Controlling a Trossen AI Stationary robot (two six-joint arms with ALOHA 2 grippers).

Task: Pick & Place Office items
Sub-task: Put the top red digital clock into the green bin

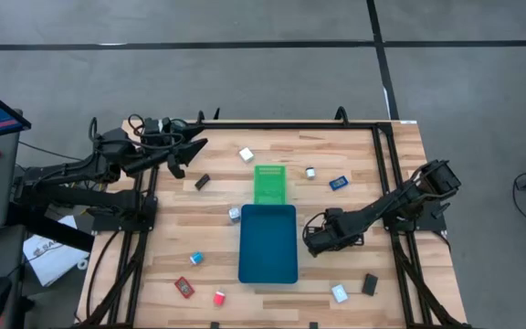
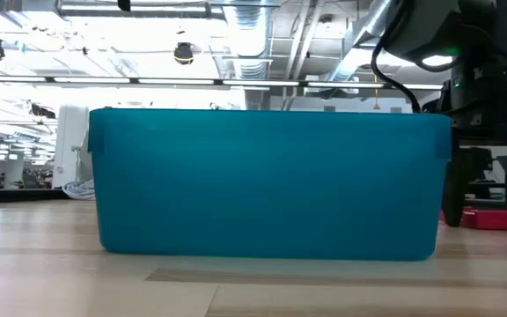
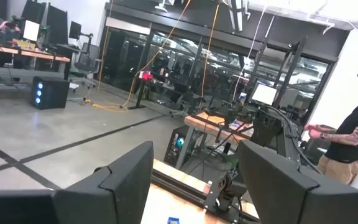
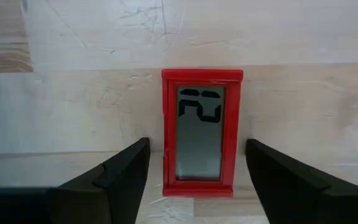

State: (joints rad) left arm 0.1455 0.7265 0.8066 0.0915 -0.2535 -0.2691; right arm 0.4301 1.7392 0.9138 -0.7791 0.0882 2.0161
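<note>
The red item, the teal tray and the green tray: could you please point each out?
Red item (image 4: 201,132): right wrist view, grey middle panel.
Teal tray (image 1: 268,245): high view, floor.
Green tray (image 1: 269,185): high view, floor.

The table (image 1: 281,151) is light wood, laid in planks with visible grain and fine scratches, matt. In its middle the teal tray (image 2: 267,185) looks like smooth plastic with a soft sheen. Beside this tray, the red item (image 4: 201,132) has a glossy red plastic frame around a grey, smooth face. The right gripper's fingers (image 4: 120,177) are matt black.
</note>
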